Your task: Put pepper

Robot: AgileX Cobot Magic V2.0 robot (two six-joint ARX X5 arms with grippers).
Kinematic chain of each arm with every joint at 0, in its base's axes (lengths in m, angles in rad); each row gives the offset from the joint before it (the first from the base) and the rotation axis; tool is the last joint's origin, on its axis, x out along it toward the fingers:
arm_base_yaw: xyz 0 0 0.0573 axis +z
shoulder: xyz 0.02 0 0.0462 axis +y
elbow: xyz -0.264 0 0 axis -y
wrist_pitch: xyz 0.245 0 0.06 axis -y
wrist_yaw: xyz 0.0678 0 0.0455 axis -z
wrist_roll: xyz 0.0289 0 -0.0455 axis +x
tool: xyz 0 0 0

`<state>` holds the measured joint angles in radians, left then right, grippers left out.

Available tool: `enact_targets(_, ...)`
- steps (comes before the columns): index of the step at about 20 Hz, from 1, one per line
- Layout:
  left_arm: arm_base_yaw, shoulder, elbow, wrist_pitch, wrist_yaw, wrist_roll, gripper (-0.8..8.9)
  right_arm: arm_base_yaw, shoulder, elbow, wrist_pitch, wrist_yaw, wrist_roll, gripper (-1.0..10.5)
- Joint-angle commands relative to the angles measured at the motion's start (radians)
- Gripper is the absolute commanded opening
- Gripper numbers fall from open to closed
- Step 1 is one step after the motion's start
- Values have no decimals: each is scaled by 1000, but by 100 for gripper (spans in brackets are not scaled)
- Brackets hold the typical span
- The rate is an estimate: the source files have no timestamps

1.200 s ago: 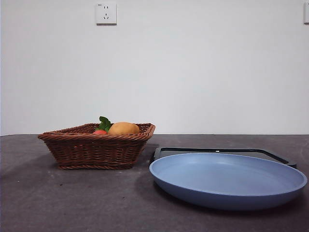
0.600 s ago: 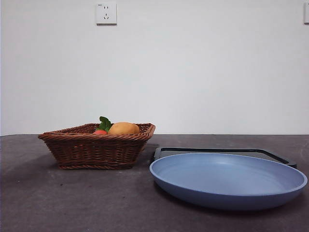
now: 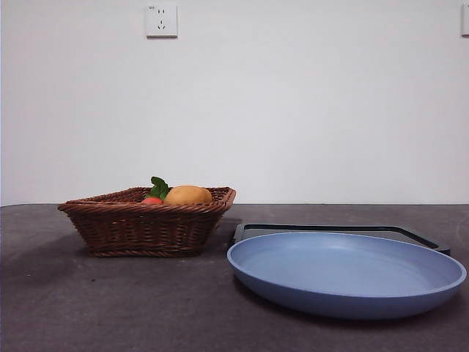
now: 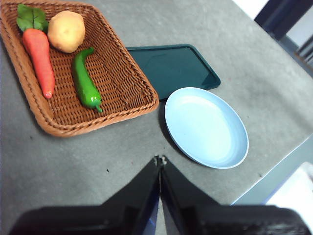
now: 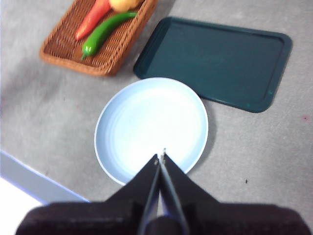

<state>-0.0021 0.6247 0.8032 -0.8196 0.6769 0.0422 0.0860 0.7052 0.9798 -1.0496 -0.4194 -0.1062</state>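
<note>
The green pepper lies in the brown wicker basket, beside a carrot and a round orange-tan fruit. It also shows in the right wrist view. In the front view the basket wall hides the pepper. The blue plate is bare and sits right of the basket; it shows in both wrist views. My left gripper is shut, high above the table near the basket. My right gripper is shut, high above the plate. Neither holds anything.
A dark green tray lies behind the plate, also seen in the left wrist view and the front view. The table's front edge runs near the plate.
</note>
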Motion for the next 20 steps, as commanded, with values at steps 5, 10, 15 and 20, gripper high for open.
enact_targets(5, 2, 2, 17, 6, 5, 32, 331, 3, 16, 16, 7, 1, -5, 223)
enact_targets(10, 2, 2, 17, 7, 6, 32, 371, 3, 54, 16, 8, 3, 27, 325)
enact_targets(15, 2, 2, 17, 16, 8, 32, 371, 3, 172, 16, 28, 3, 27, 324)
enact_targets(20, 2, 2, 17, 26, 9, 30, 371, 6, 405, 16, 102, 3, 27, 324)
